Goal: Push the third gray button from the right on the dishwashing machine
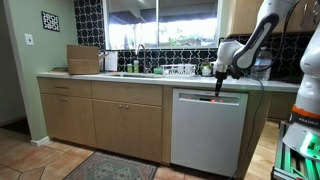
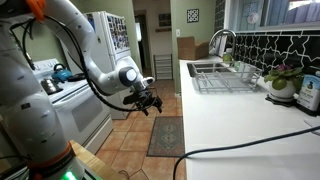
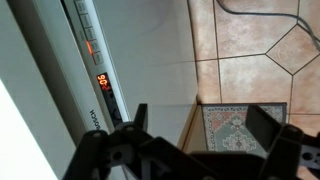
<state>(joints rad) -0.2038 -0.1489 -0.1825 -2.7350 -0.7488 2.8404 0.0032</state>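
Two fingers spread wide, nothing held: the gripper hangs at the dishwashing machine, by its top edge. In the wrist view the control strip runs diagonally past the fingers. The gray buttons lie farther along it, beyond the red display, probably; they are too blurred to count.

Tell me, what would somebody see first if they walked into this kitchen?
The big white robot arm grabs the eye, reaching down with its black gripper to the top edge of the large white flat-fronted dishwashing machine. In the wrist view, a small red glowing display shines on the machine's narrow control strip.
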